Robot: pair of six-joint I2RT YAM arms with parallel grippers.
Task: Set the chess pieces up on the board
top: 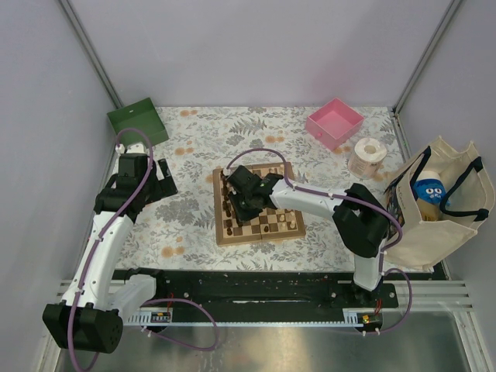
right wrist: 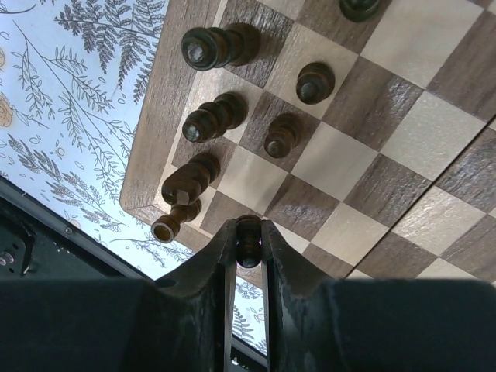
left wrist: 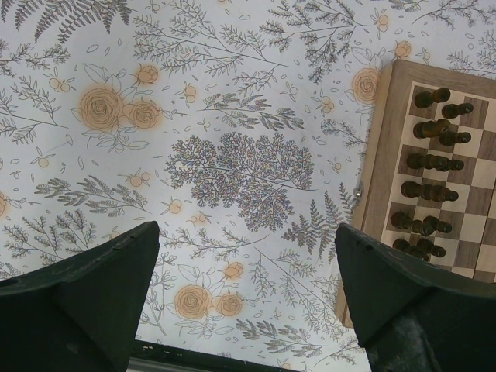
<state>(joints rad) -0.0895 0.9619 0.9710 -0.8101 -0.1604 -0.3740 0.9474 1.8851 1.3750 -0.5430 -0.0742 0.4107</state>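
One dark piece (right wrist: pixel 249 248) is pinched by the right gripper (right wrist: pixel 248 231) over the board (right wrist: pixel 364 201).
Upright placement on a free square is judged to be needed next; left gripper (left wrist: pixel 246 236) is held open, empty, beside the board.

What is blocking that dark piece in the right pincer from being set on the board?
Nothing visible. The dark piece in the right pincer hangs over bare squares near the board corner; the other dark pieces stand close beside it, not beneath.

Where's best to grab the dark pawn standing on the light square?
Probably pinch the dark pawn at its round head, coming straight down from above. It stands upright and is narrowest near the top, and the bare squares beside it leave room.
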